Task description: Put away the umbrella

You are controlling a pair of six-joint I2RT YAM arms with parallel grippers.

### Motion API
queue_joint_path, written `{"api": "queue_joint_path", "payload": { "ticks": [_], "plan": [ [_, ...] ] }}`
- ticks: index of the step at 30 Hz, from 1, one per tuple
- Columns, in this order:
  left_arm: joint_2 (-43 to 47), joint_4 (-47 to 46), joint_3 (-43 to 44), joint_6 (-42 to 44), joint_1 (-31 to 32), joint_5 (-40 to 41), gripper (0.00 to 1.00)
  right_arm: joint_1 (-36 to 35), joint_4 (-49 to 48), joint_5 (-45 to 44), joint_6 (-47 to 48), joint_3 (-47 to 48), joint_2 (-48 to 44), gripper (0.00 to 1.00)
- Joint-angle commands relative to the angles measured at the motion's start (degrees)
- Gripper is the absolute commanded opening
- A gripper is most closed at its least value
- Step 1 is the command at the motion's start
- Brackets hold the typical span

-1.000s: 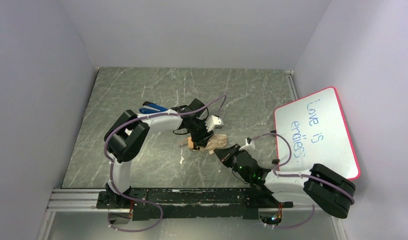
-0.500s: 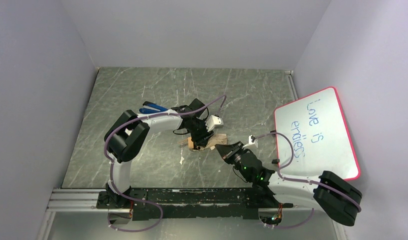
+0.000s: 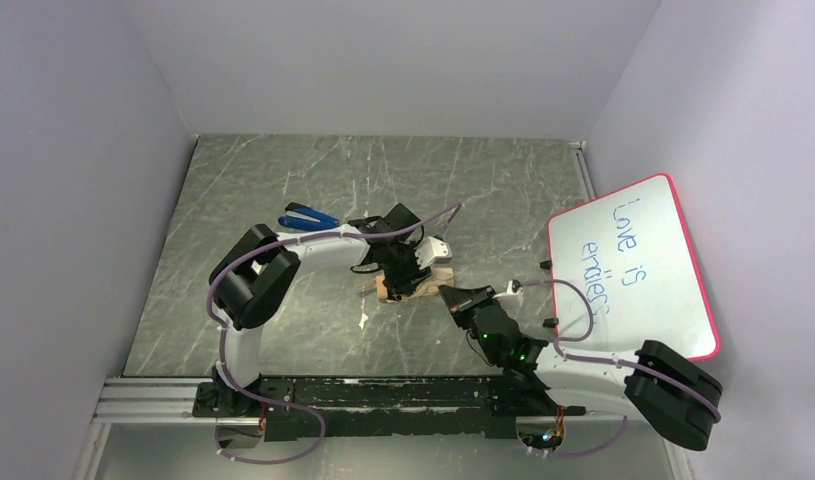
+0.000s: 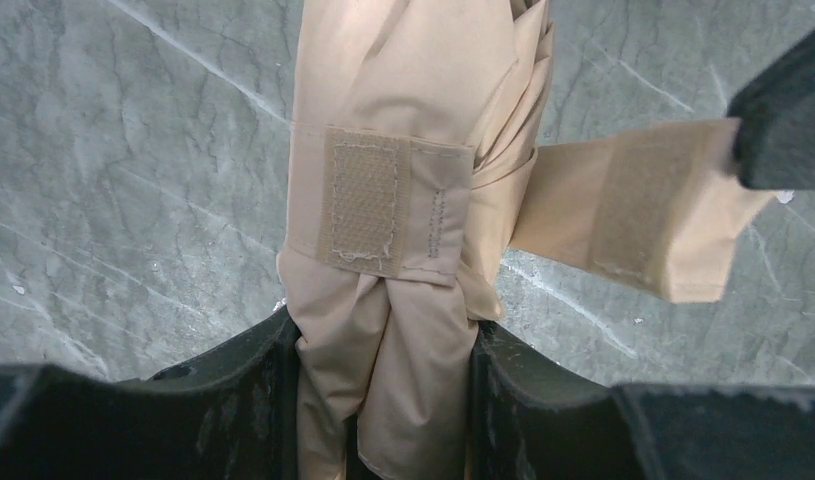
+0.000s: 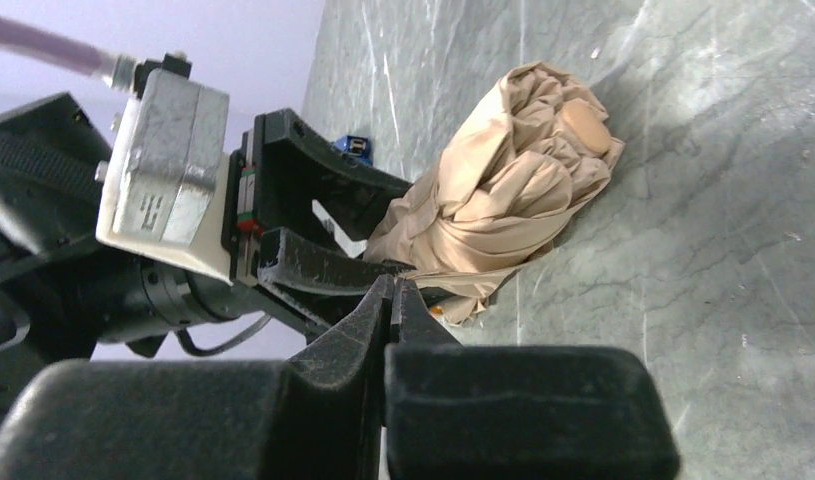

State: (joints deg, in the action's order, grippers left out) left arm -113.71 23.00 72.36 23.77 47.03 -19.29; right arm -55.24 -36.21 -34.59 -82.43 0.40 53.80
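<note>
Cream-beige folding umbrella [image 3: 413,284]: lies flat near the middle of the grey marbled table [image 3: 283,180], long axis roughly left to right, slightly slanted. Left gripper [image 4: 383,350] clamps the bundled canopy, apparently holding the folds gathered. Right gripper [image 5: 395,290], jaws closed, pinches the end of the loose beige fabric strap [image 4: 623,215], seemingly to wrap it onto the hook-and-loop patch [image 4: 363,200].
</note>
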Motion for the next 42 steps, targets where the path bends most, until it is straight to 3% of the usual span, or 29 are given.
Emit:
{"api": "queue_joint_path", "payload": {
  "ticks": [1, 12, 23, 42],
  "plan": [
    [-10.92, 9.10, -8.02, 0.84, -0.02, 16.94, 0.05, -0.04, -3.63, -6.20, -6.01, -0.09, 3.09, 0.00],
    [-10.92, 9.01, -8.20, 1.10, 0.36, 17.00, 0.05, 3.86, -9.51, -3.54, -3.38, 4.83, 9.42, 0.00],
    [-11.09, 9.16, -8.08, 1.28, 0.61, 16.92, 0.05, 10.39, -5.25, 3.64, -0.04, 11.75, 15.45, 0.00],
    [-11.22, 9.41, -7.97, 1.28, 0.87, 17.00, 0.05, 11.44, 1.27, 4.33, 1.66, 16.71, 25.13, 0.00]
  ]
}}
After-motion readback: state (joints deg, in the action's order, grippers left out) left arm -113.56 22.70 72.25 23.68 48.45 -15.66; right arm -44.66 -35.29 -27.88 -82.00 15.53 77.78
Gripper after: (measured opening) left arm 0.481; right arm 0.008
